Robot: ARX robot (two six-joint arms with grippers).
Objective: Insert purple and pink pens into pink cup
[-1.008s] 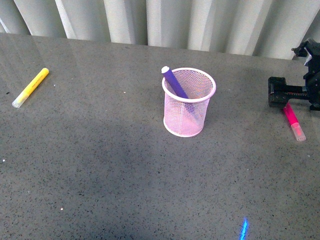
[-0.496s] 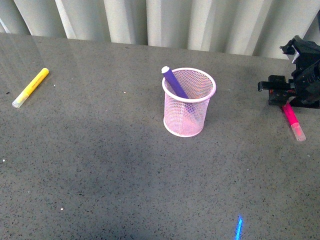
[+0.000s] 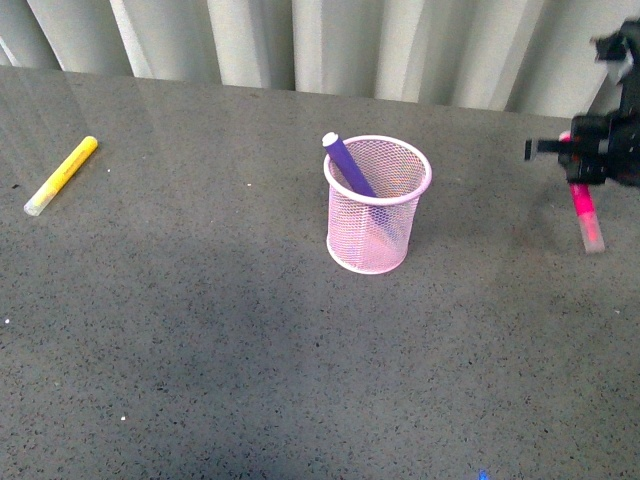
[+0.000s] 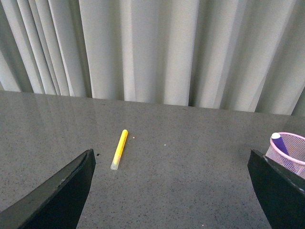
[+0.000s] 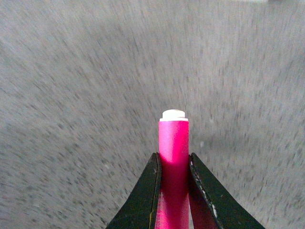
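The pink cup (image 3: 378, 205) stands mid-table, with the purple pen (image 3: 346, 164) leaning inside it, its pale cap above the rim. My right gripper (image 3: 578, 165) at the far right is shut on the pink pen (image 3: 584, 208), which hangs capped end down above the table. In the right wrist view the pink pen (image 5: 173, 148) sticks out between the closed fingers (image 5: 147, 191). My left gripper (image 4: 171, 191) is open and empty; its view shows the cup (image 4: 289, 151) and the purple pen (image 4: 278, 142) at the edge.
A yellow marker (image 3: 62, 175) lies at the far left of the grey table (image 3: 200, 340), also shown in the left wrist view (image 4: 119, 149). A pale curtain (image 3: 320, 40) hangs behind the table's back edge.
My right gripper has lifted the pink pen off the table; the pen now hangs in the air, higher than before. Cup, purple pen and yellow marker have not moved.
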